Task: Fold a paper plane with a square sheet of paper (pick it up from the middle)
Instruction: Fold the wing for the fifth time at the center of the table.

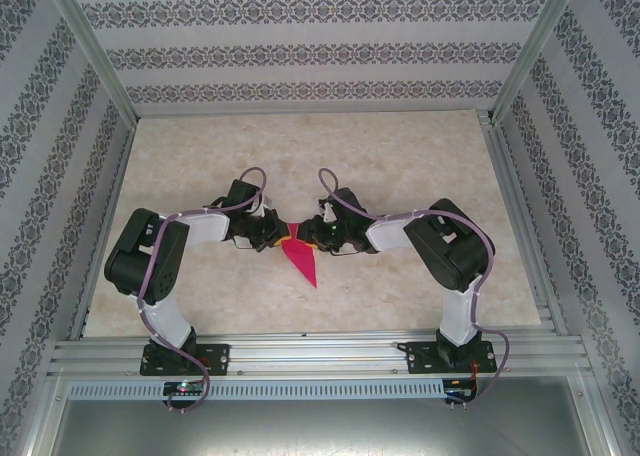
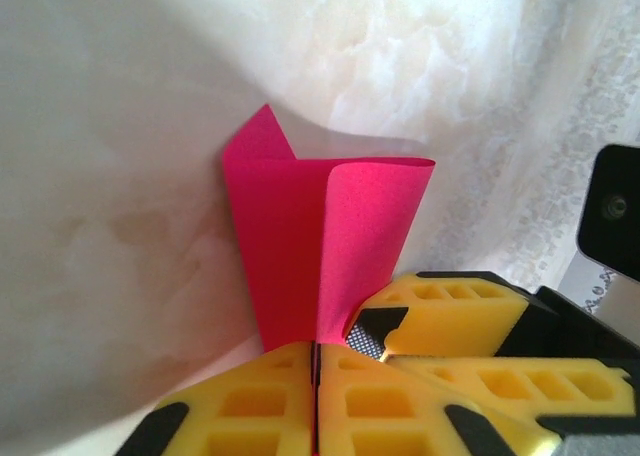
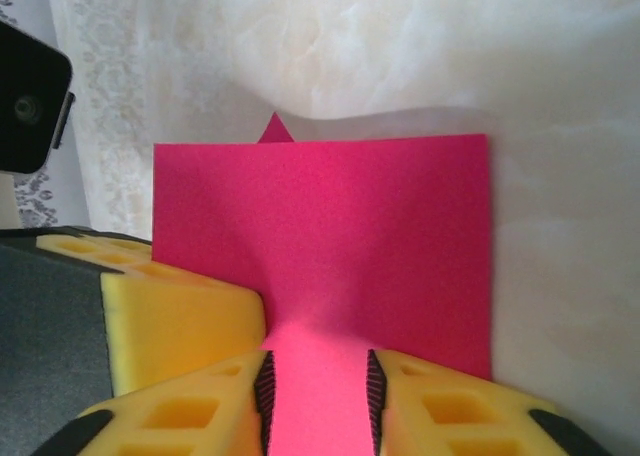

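**Top external view.** My two arms meet over the middle of the pale marbled counter [image 1: 400, 156]. The pink paper [image 1: 300, 258] sits between my left jaws and my right jaws. It is folded to a narrow shape whose point reaches toward the near edge. Its wide end is at the jaws. At this scale I cannot read how far either pair stands apart.

**Left wrist view.** My left jaws are pressed fully together, the yellow fingers [image 2: 250, 401] meeting along one seam. The lower edge of the pink paper [image 2: 290, 256] is pinched in that seam. The paper rises upright from the grip, with one layer curled over the front and a small corner standing behind. A yellow finger [image 2: 450, 311] of my right jaws comes in from the right, touching the paper's lower right part.

**Right wrist view.** My right jaws stand partly apart, their ribbed pads [image 3: 375, 386] facing each other. The pink paper [image 3: 330, 236] spreads broad and flat ahead, and a strip of it runs down through the gap. I cannot tell whether the pads press on it. A yellow finger [image 3: 180, 316] of my left jaws lies against the paper's lower left.
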`<state>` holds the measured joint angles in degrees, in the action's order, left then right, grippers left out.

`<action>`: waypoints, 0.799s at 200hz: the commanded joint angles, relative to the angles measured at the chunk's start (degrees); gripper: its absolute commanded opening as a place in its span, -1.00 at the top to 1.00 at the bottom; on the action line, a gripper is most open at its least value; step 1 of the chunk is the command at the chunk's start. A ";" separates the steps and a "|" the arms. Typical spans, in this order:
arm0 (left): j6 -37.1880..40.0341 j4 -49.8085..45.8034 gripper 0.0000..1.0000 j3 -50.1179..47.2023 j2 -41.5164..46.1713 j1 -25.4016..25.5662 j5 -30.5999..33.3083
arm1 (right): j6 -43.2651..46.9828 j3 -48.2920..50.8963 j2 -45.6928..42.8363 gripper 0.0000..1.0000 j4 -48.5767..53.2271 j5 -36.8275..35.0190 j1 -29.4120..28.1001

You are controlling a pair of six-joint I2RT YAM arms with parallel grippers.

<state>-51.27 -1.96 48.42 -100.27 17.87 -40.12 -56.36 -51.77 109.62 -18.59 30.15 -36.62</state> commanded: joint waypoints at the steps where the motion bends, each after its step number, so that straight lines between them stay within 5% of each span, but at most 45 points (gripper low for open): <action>1: 0.07 -0.54 0.89 0.45 2.47 -0.67 1.85 | 7.26 -0.23 -5.69 0.25 10.94 -6.89 0.68; 40: -1.96 0.32 0.92 -0.83 4.08 -0.70 2.62 | 16.92 4.13 -17.90 0.20 15.72 -16.38 -1.85; 73: -2.61 0.01 0.91 -1.00 4.56 -0.72 3.14 | 31.76 10.19 -24.15 0.11 11.04 -36.95 -14.80; 129: -2.28 -0.94 0.91 -0.57 4.52 -0.70 3.28 | 51.42 9.93 -18.08 0.07 3.72 -52.06 -29.60; 160: -2.10 -1.36 0.91 -0.32 4.53 -0.68 3.30 | 55.78 7.26 -12.77 0.05 3.72 -58.06 -32.70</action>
<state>-52.97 -2.11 48.12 -96.97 17.87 -37.26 -8.38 -41.74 93.54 -12.73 -18.50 -67.83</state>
